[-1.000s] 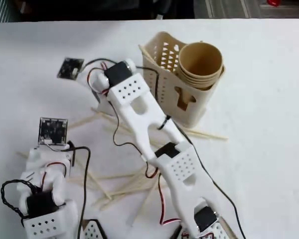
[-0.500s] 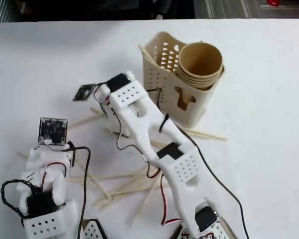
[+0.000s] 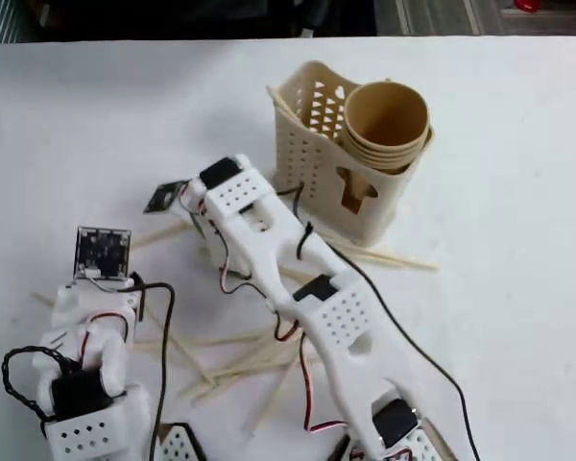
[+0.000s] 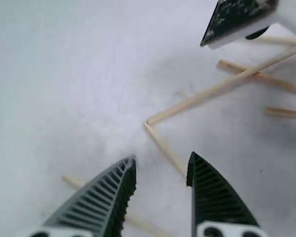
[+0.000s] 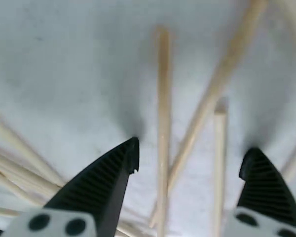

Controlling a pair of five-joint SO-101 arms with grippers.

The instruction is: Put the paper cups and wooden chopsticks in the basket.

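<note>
Now the right gripper (image 5: 192, 148) hangs spread wide over scattered wooden chopsticks (image 5: 163, 98), while the left gripper (image 4: 161, 158) sits parted above the table (image 4: 64, 74).

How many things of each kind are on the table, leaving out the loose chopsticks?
Basket: 1
Stack of paper cups, standing in the basket: 1
Robot arms: 2
Total: 4

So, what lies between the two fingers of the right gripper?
In the right wrist view, three wooden chopsticks lie on the white table between the open fingers of the right gripper.
</note>
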